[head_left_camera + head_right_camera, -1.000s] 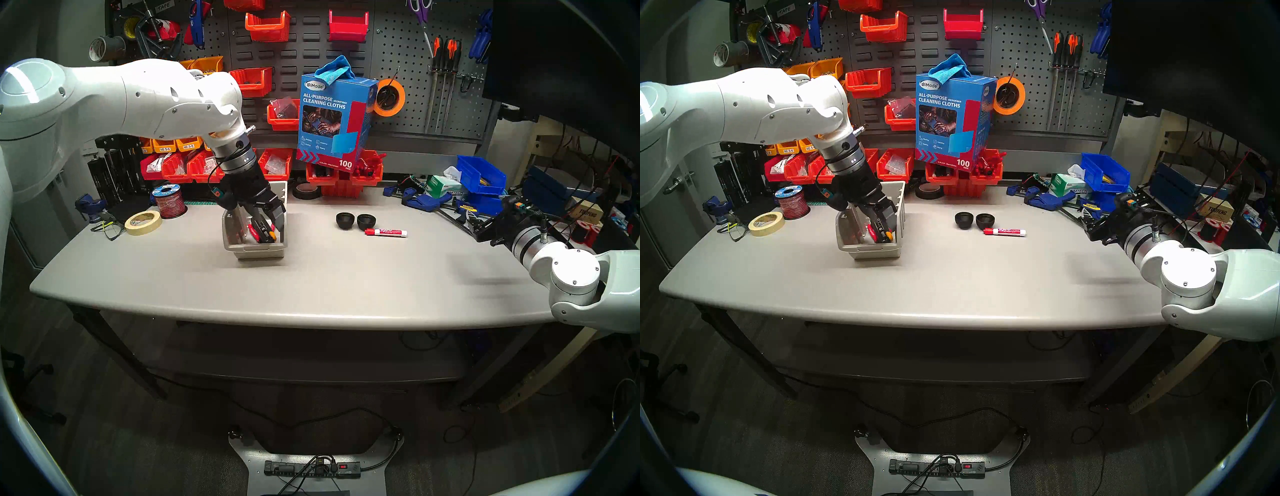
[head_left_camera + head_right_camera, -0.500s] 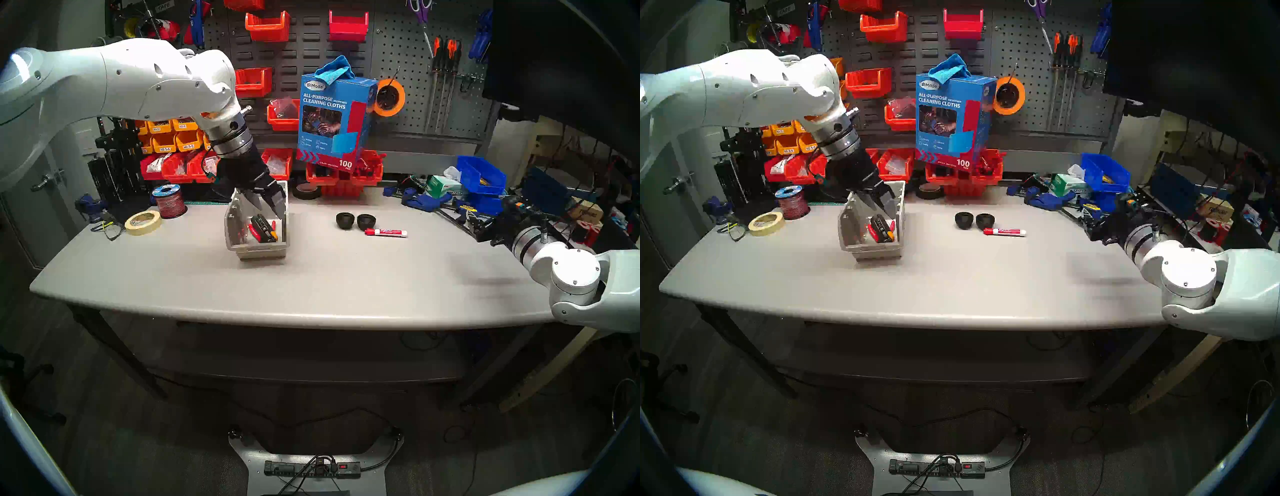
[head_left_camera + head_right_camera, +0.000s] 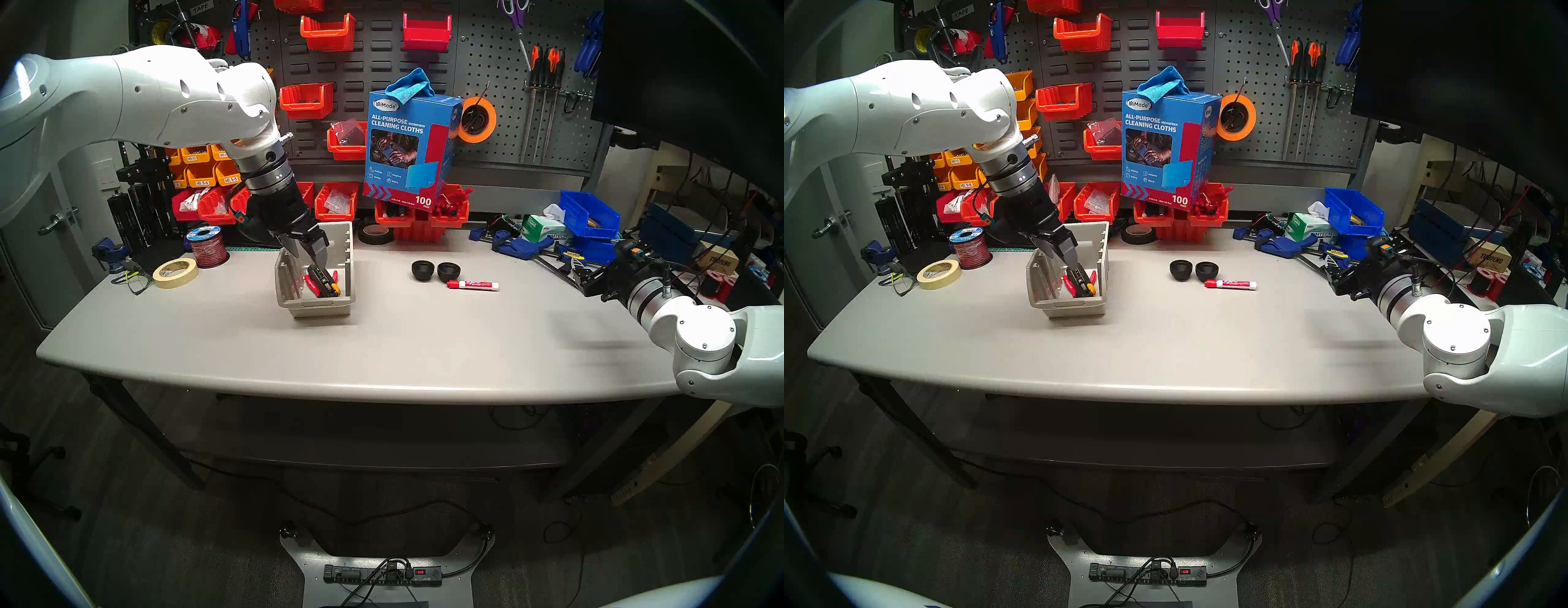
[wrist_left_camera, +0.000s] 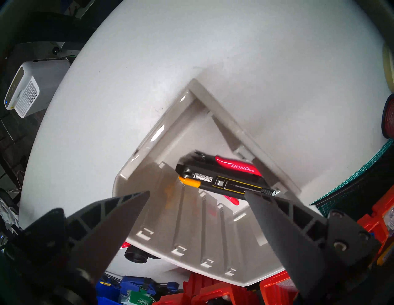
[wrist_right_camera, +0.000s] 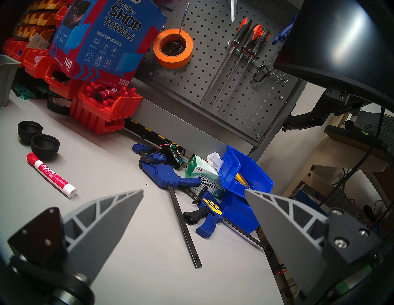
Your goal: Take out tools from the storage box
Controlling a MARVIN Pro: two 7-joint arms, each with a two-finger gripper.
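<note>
Two small black round cups (image 3: 436, 271) and a red-capped white marker (image 3: 472, 285) are already laid at 3 o'clock of the beige ribbed plastic bin (image 3: 315, 306), where a black yellow-marked tool (image 4: 221, 182) and a red-handled tool (image 4: 237, 168) are left under the wide-open, empty left gripper (image 4: 197, 197).
</note>
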